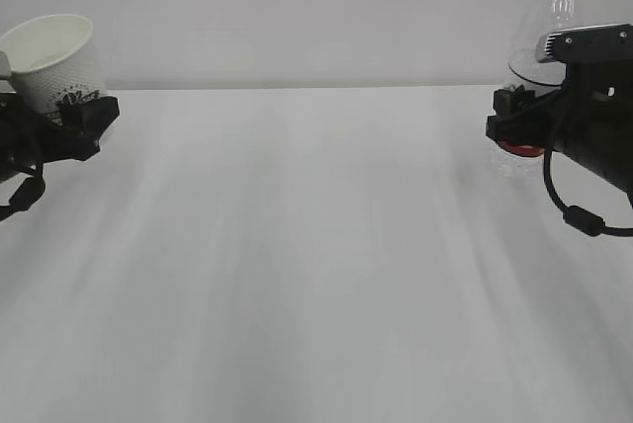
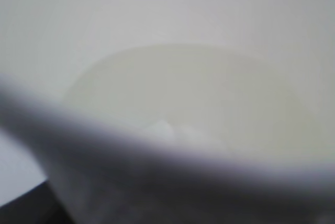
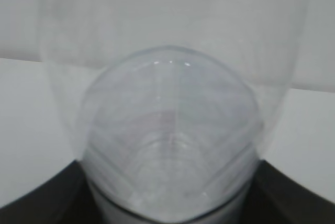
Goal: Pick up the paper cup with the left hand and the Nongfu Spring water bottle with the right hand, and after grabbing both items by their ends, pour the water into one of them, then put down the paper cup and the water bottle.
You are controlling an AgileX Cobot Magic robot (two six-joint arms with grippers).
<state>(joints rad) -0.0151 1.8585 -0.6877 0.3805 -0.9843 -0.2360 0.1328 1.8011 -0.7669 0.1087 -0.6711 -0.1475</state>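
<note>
At the far left of the exterior view, my left gripper (image 1: 71,119) is shut on the lower part of the white paper cup (image 1: 54,57). The cup is held above the table and tilted, so its cream inside shows. In the left wrist view the paper cup (image 2: 199,93) fills the frame, blurred. At the far right, my right gripper (image 1: 522,117) is shut on the lower part of the Nongfu Spring water bottle (image 1: 554,23), which is upright and uncapped, with its red neck ring on top. The bottle's clear body (image 3: 170,130) fills the right wrist view between dark fingers (image 3: 31,203). I cannot make out any water.
The white table (image 1: 316,265) stretches between the two arms, with a plain pale wall behind. A black cable (image 1: 574,211) loops down under the right arm. Whether the bottle's base touches the table cannot be told.
</note>
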